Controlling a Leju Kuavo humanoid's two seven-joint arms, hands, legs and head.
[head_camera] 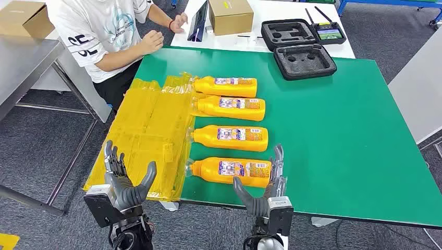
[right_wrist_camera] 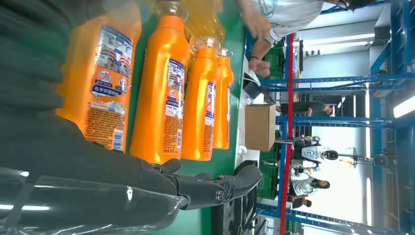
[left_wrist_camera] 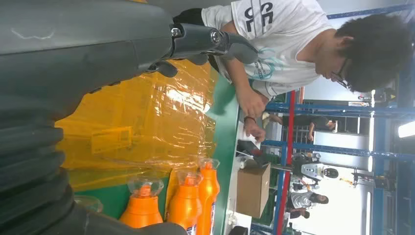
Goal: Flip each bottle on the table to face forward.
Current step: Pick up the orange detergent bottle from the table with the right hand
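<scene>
While four orange bottles point(head_camera: 229, 138) lie in a row on the green table point(head_camera: 339, 135), the left hand point(head_camera: 124, 179) and the right hand point(head_camera: 263, 187) hover near the front edge, fingers spread wide, holding nothing.

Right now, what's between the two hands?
In the head view, the near end of the yellow plastic sheet and the nearest orange bottle lie between the left hand and right hand.

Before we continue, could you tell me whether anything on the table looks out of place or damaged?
Nothing looks spilled or damaged. The four orange bottles lie in a tidy column, caps toward the crinkled yellow plastic sheet.
</scene>
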